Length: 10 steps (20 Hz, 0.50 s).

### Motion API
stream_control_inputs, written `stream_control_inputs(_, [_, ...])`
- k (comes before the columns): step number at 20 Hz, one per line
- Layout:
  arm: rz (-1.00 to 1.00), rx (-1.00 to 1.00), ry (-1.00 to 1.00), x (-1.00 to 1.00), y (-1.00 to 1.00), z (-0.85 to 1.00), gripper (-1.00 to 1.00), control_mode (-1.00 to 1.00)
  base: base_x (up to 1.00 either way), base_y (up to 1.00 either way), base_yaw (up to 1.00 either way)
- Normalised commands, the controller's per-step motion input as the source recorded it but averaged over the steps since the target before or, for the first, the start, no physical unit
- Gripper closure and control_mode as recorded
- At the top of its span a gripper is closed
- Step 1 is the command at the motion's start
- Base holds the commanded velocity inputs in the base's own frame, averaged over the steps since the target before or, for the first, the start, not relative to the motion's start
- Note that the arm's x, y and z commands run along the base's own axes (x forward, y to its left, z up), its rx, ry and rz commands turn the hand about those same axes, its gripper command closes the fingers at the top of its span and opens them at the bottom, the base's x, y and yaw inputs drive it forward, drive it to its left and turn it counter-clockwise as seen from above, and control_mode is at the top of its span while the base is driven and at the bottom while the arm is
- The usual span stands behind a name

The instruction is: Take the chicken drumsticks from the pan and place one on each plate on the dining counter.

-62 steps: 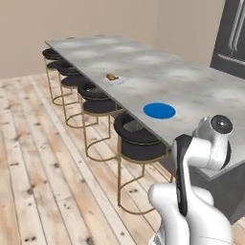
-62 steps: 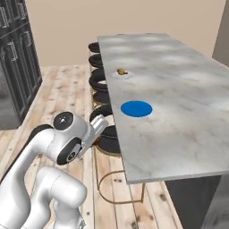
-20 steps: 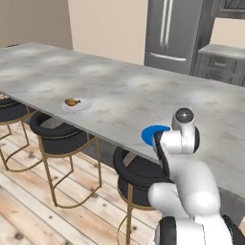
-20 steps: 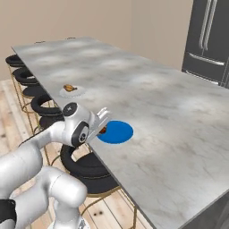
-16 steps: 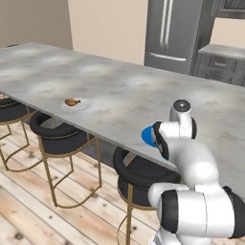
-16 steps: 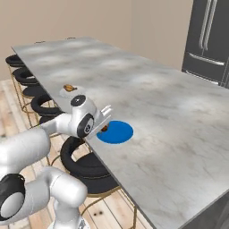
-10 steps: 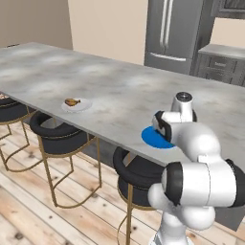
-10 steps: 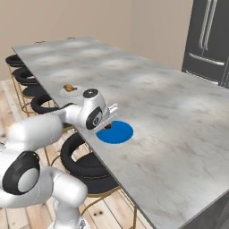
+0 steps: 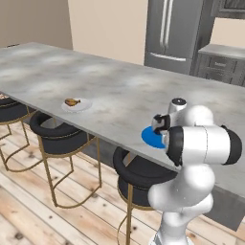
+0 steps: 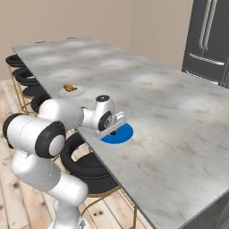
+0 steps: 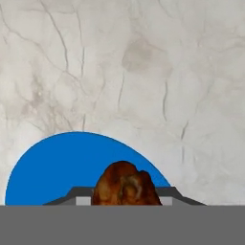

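My gripper (image 10: 115, 129) hangs just above the bright blue plate (image 10: 120, 135) near the front edge of the dining counter (image 10: 170, 116). It is shut on a golden-brown drumstick (image 11: 125, 184), whose plump end sticks out over the blue plate (image 11: 57, 167) in the hand view. The other drumstick (image 9: 72, 101) lies on the white plate (image 9: 79, 106) further left along the counter; the right base view also has this drumstick (image 10: 68, 88) and white plate (image 10: 76, 93). The pan is out of view.
Black round bar stools (image 9: 55, 131) with gold legs stand along the counter's near side, one stool (image 10: 85, 163) right below the blue plate. A dark steel fridge (image 9: 172, 33) and grey cabinets (image 9: 222, 64) stand behind the counter.
The base drove earlier and the whole scene shifted. Over the last second the gripper moved only a little, holding the drumstick above the blue plate.
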Motion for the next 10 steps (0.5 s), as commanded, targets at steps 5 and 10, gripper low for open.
stream_control_inputs(5, [0.0, 0.0, 0.16, 0.62, 0.0, -0.59, 1.0, -1.0, 0.0, 0.0, 0.0])
stream_control_inputs(10, [0.0, 0.02, 0.1, 0.61, -0.07, -0.45, 1.0, -1.0, 0.0, 0.0, 0.0])
